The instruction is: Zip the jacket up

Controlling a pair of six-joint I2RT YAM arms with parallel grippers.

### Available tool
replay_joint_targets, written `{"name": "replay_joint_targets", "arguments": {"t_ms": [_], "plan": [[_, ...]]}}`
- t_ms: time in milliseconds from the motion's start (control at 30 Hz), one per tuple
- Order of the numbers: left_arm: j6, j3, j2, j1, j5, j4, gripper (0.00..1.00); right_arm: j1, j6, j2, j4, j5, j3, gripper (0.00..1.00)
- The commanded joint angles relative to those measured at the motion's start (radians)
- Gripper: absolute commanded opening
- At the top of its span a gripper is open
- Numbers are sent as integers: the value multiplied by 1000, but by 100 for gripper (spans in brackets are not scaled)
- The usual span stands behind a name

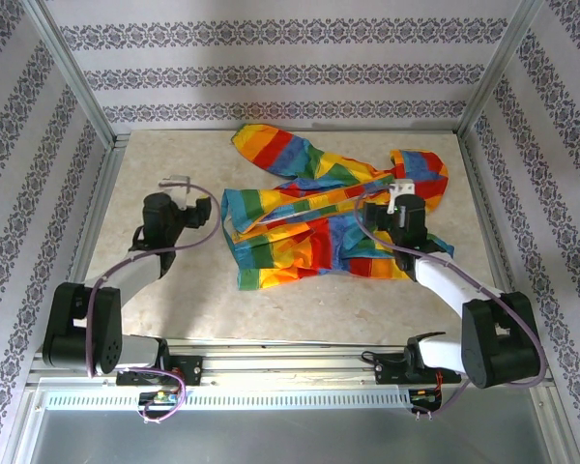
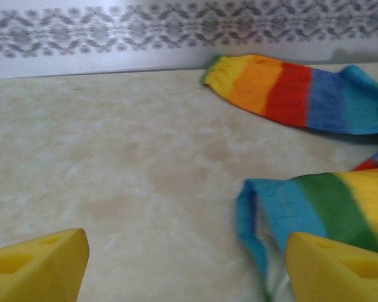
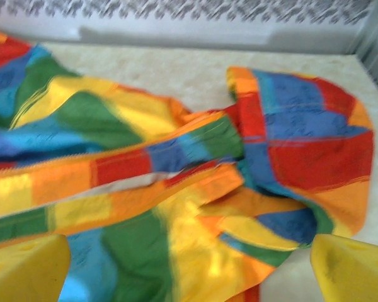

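1. Top external view: the jacket lies crumpled on the pale marbled worktop, centre to right. One striped sleeve reaches toward the back wall, and the hood lies at the right. The left fingers stand released just beside the jacket's blue left edge. The right fingers hang over the cloth near the hood, spread and grasping nothing. Patterned wallpaper in grey bands lines the walls.

2. Left wrist view: the yellow left fingers are spread wide, one in each lower corner, with bare worktop between them. The right-hand finger sits over the jacket's blue-bound edge; I cannot tell whether it touches. The sleeve lies apart at the far side, its cuff toward the wall.

3. Right wrist view: the yellow right fingers are likewise spread, above the jacket. Two orange-edged bands cross the cloth side by side; the blur hides any zipper teeth. The hood lies flat on the worktop.
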Motion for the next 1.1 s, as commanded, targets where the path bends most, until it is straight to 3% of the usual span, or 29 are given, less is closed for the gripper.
{"name": "replay_joint_targets", "arguments": {"t_ms": [0,167,267,333,367,400,467,533,667,833,1067], "plan": [[-34,104,45,-87,-15,-259,79,72,0,-19,-254,90,70,97],[-114,272,221,-222,-13,-298,77,140,157,15,-387,38,144,90],[-135,445,383,-276,-7,-403,73,192,244,61,-427,-4,166,82],[-180,585,493,-285,2,-521,65,216,303,98,-429,-47,168,69],[-215,666,554,-285,2,-597,59,222,335,124,-427,-84,169,52],[-238,743,612,-285,9,-674,52,226,362,156,-426,-113,173,41],[-265,852,705,-284,46,-780,41,236,396,222,-429,-132,188,29],[-300,893,757,-283,52,-831,34,239,420,297,-435,-145,214,25],[-355,776,727,-266,34,-812,33,228,417,480,-511,-192,349,22],[-442,531,596,-163,46,-792,33,175,399,710,-604,-336,605,14],[-560,170,346,-118,116,-713,32,170,300,967,-801,-297,1053,13]]}}
